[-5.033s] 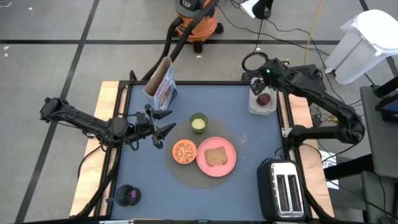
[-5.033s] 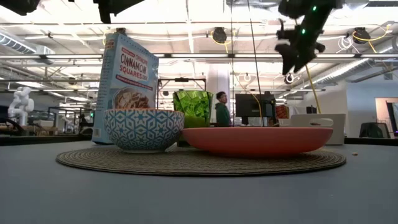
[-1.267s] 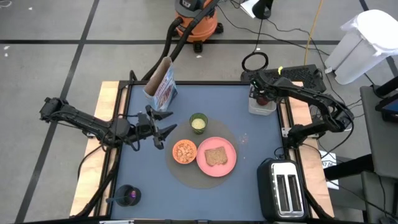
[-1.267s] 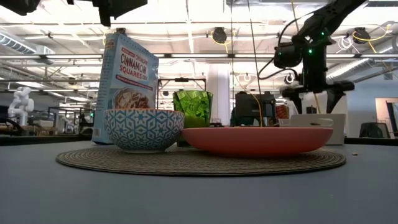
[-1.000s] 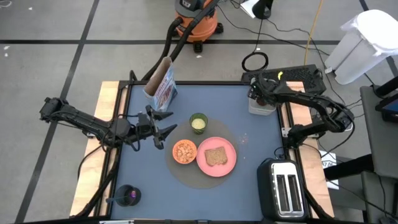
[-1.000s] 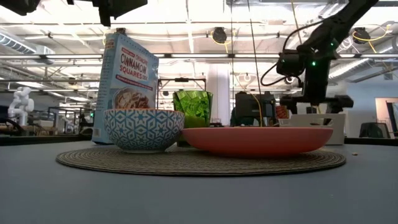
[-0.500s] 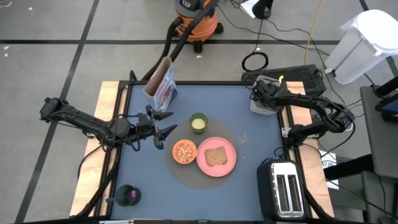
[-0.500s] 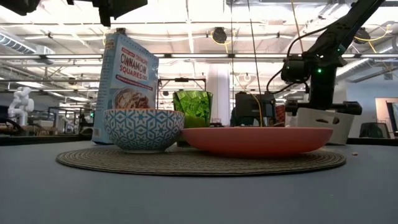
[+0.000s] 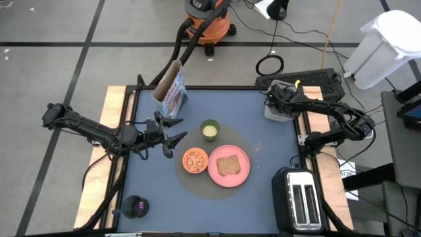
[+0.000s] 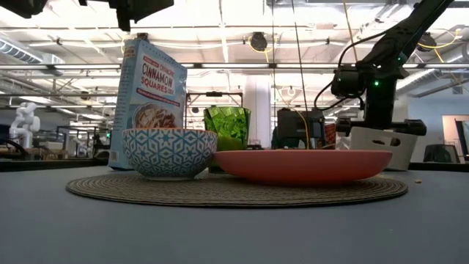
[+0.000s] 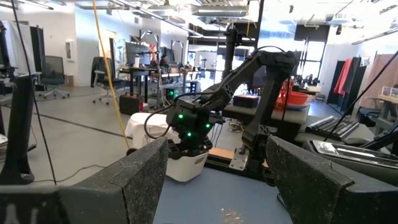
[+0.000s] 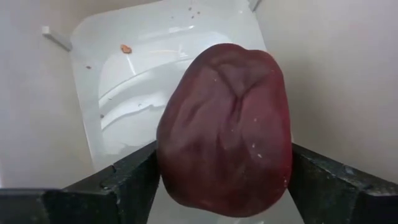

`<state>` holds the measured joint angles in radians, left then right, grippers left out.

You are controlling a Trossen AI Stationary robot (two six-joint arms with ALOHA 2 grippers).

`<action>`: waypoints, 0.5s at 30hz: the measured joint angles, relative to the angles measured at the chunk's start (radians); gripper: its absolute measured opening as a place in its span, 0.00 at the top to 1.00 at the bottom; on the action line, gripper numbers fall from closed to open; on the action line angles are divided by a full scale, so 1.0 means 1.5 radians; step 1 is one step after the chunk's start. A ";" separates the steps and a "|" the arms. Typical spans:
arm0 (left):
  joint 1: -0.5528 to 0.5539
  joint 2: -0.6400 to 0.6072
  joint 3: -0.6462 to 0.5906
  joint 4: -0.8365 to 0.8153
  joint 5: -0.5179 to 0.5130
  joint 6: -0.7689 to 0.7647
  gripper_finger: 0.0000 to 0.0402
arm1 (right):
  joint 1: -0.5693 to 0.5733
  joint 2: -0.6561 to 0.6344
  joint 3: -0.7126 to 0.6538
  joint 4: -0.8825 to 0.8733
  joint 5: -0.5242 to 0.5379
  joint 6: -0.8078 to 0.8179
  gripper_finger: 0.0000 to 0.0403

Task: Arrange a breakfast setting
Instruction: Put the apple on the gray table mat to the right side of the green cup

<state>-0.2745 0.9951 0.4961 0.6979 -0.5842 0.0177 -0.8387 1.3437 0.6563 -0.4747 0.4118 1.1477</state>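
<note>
Progress, judged from the present layout: the setting is largely assembled, with two items outstanding.

Near left corner of the desk (image 9: 270, 125): one spoon (image 9: 125, 211) stands in a dark holder (image 9: 137, 206), well apart from the place mat (image 9: 253, 161). Not yet laid.

Centre, on the round mat: one pink plate (image 9: 241, 172) carrying one slice of toast (image 9: 228, 165); one orange bowl (image 9: 195, 160) with cereal in it, touching or just beside the plate on its left; one green cup (image 9: 210, 130) just beyond them. These appear placed.

Left of the mat: the left hand (image 9: 172, 140) hovers above the desk, fingers spread, gripping nothing.

Far left: one cereal box (image 9: 172, 92), upright, off the mat.

Far right corner: one white tub (image 12: 155, 68). The right hand (image 9: 271, 101) is down in it, and its fingers (image 12: 127, 180) sit against either side of the one dark-red fruit (image 12: 225, 127). I cannot tell whether they grip it firmly yet.

Near right, on the desk: one toaster (image 9: 301, 201).

Outstanding, in my judgement: fruit to be carried to the mat; spoon to be laid beside the plate.
</note>
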 joint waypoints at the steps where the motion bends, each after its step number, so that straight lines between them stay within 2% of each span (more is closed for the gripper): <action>1: 0.000 0.000 0.000 0.000 0.000 0.000 0.31 | 0.000 0.000 0.000 0.000 0.000 0.000 0.26; 7: 0.000 0.000 0.000 0.000 0.000 0.000 0.31 | 0.000 0.001 0.000 0.000 0.000 0.000 0.35; 15: 0.000 0.000 0.000 0.000 0.000 -0.001 0.31 | 0.000 0.001 0.000 0.000 -0.010 -0.003 0.36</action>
<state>-0.2745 0.9951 0.4961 0.6987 -0.5842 0.0160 -0.8391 1.3445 0.6563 -0.4747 0.3973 1.1432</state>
